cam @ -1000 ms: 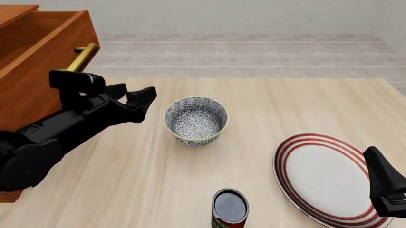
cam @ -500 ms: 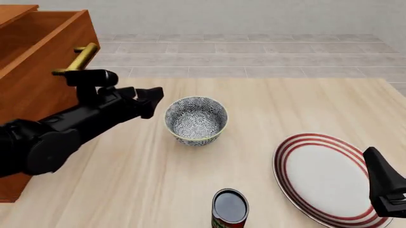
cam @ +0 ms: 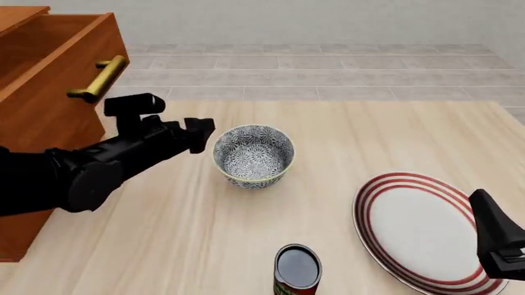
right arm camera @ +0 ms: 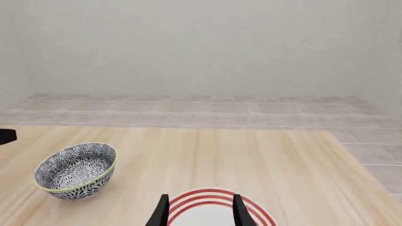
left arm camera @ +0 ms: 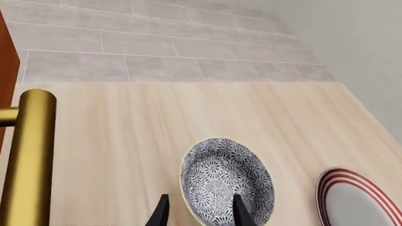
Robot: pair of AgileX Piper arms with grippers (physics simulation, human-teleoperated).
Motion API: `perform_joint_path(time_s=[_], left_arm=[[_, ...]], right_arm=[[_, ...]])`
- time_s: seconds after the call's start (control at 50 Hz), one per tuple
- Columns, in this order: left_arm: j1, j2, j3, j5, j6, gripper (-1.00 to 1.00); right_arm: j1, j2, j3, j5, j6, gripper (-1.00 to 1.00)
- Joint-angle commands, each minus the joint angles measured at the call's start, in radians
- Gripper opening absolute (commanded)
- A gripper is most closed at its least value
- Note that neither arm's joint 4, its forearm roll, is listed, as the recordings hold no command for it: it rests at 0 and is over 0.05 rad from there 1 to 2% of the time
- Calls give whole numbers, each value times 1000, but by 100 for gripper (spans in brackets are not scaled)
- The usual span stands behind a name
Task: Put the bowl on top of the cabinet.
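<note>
The blue-grey patterned bowl [cam: 254,155] stands upright on the table, left of centre. My left gripper [cam: 199,134] hovers just left of its rim, open. In the left wrist view the fingers [left arm camera: 162,214] straddle the near edge of the bowl [left arm camera: 226,181]; whether they touch it is unclear. The reddish-brown cabinet [cam: 45,104] rises at the far left, its brass handle [cam: 100,78] just behind the left arm. My right gripper [cam: 496,246] sits low at the right edge, open and holding nothing, over the plate, with the bowl [right arm camera: 76,170] far off.
A red-ringed white plate [cam: 422,230] lies at the front right. A dark can [cam: 297,268] stands at the front edge, in front of the bowl. The brass handle [left arm camera: 28,160] fills one side of the left wrist view. Tiled floor lies beyond the table's far edge.
My left arm has reached forward and to the right, bringing its gripper from beside the cabinet handle up to the bowl's left rim. Bowl, plate, can and right arm have not moved.
</note>
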Motion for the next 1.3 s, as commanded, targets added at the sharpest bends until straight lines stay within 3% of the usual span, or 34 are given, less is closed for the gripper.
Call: perform_joint_path(time_s=[0.02,0.48,1.3], left_arm=[[4,52,-14,-15,-18,100],[31,166,-56,-27,-43,100],[-5,310,-97,-90,-113,100]], right_arm=[[-2,10,0,-7,6,100],[1,6,1,0,16,100],[5,4,1,4,33,100]])
